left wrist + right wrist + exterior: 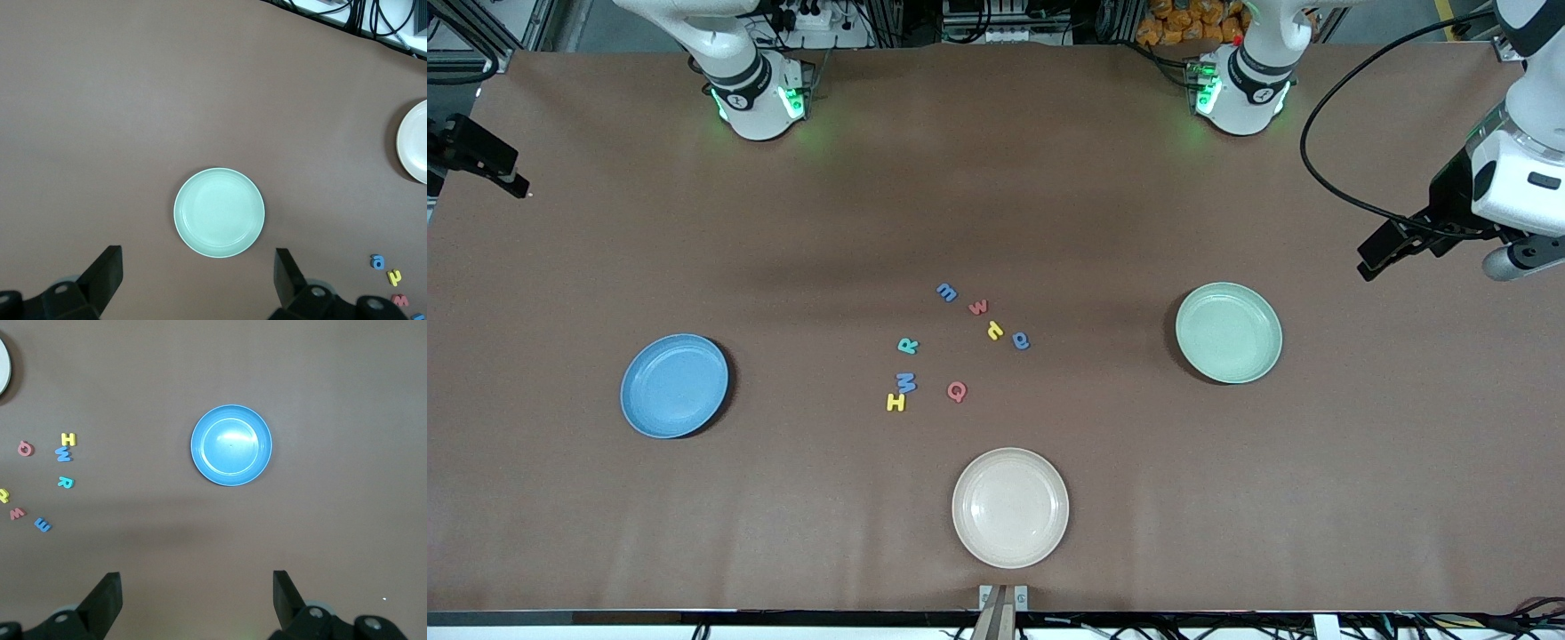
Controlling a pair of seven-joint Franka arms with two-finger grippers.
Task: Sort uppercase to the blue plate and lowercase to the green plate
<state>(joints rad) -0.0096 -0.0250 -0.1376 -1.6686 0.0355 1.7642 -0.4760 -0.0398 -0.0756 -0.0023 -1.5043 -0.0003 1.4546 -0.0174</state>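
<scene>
Both claws spread wide and empty, left claw (198, 283) over the green plate (1228, 332), right claw (197, 603) over the blue plate (674, 385), and blue M (907, 382) touching yellow H (895, 403) could drag along on pickup.

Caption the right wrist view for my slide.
Open right gripper above round glossy blue plate, foam letters scattered beside.
</scene>
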